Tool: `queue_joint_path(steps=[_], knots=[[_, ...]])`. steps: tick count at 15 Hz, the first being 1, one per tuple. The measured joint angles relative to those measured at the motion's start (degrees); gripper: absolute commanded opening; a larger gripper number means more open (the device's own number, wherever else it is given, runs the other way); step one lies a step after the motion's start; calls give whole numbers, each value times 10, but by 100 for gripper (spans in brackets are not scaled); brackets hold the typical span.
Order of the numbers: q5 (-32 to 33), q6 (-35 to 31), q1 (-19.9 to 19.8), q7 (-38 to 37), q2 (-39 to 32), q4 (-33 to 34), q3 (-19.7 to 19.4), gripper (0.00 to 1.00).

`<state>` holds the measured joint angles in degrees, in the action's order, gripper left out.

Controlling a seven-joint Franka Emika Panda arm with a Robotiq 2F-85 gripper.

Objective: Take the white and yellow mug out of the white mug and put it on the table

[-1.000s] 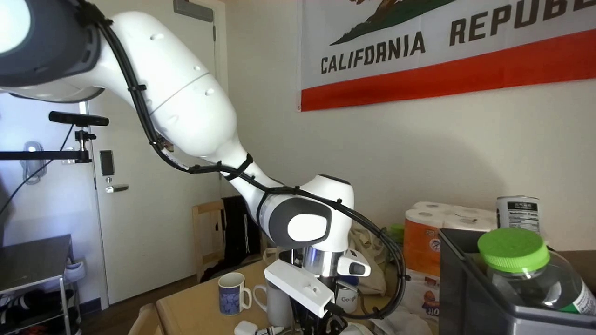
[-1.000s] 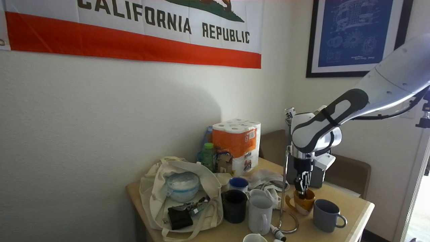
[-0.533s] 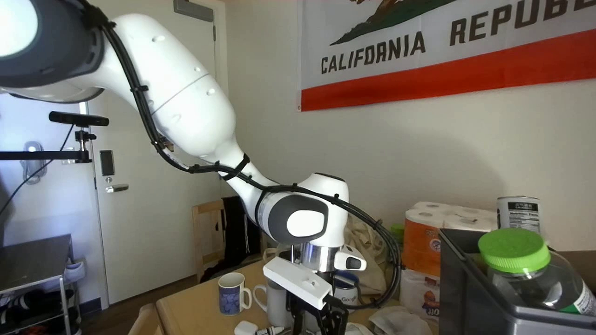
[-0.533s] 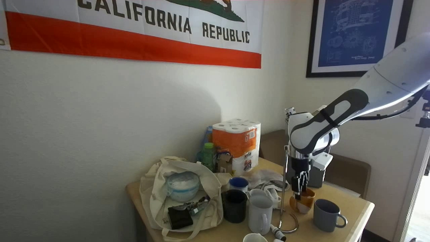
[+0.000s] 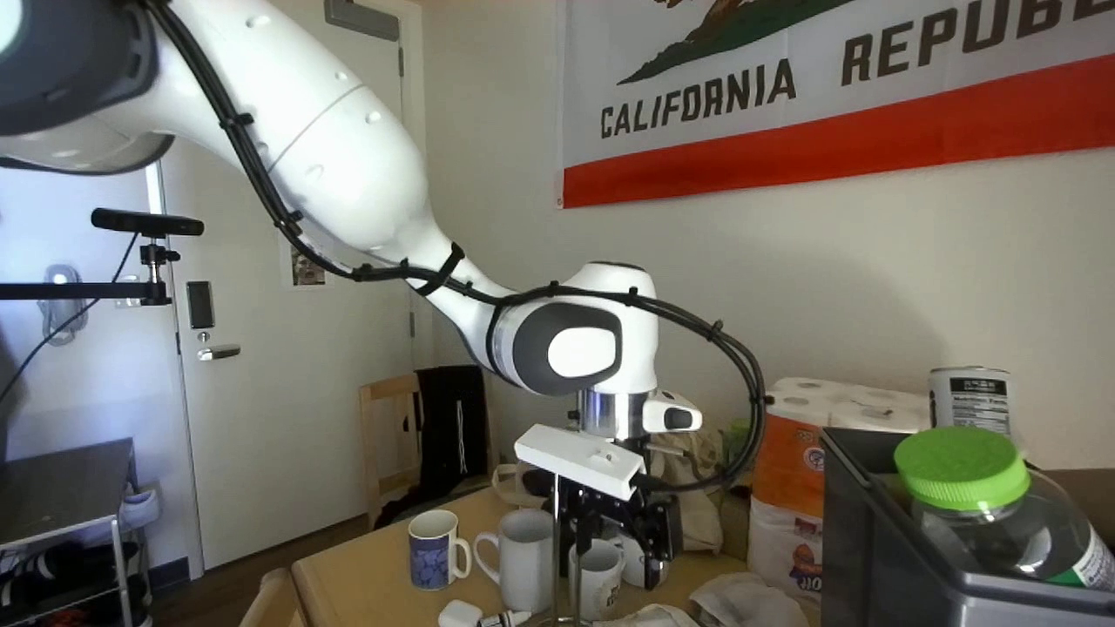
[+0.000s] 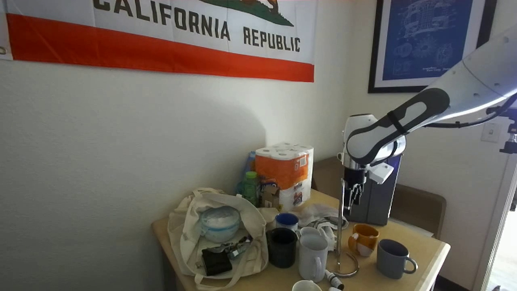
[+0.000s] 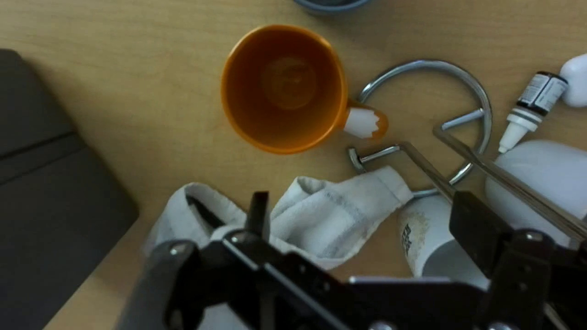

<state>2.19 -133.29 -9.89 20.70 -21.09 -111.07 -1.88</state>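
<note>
Jaws wide apart, nothing held. Chrome stand (image 7: 500, 176) rises just beside; sideways swing could tip it into orange-white mug (image 7: 284, 89).

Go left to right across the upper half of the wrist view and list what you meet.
Dark grey bin → orange-and-white mug → round chrome base of a metal stand → small dropper bottle → white object at the right edge, too cut off to name.

The orange mug (image 7: 284, 87) looks glossy, the stand (image 7: 431, 65) shiny metal, the table (image 7: 151, 114) smooth wood.
</note>
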Motion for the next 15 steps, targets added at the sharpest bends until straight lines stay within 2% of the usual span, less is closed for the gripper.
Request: queue_joint_path(steps=[5,11,15], knots=[[32,29,6,-23,49,23,-14,100],[35,80,18,-23,89,55,-15,100],[35,89,29,-23,102,70,-15,100]])
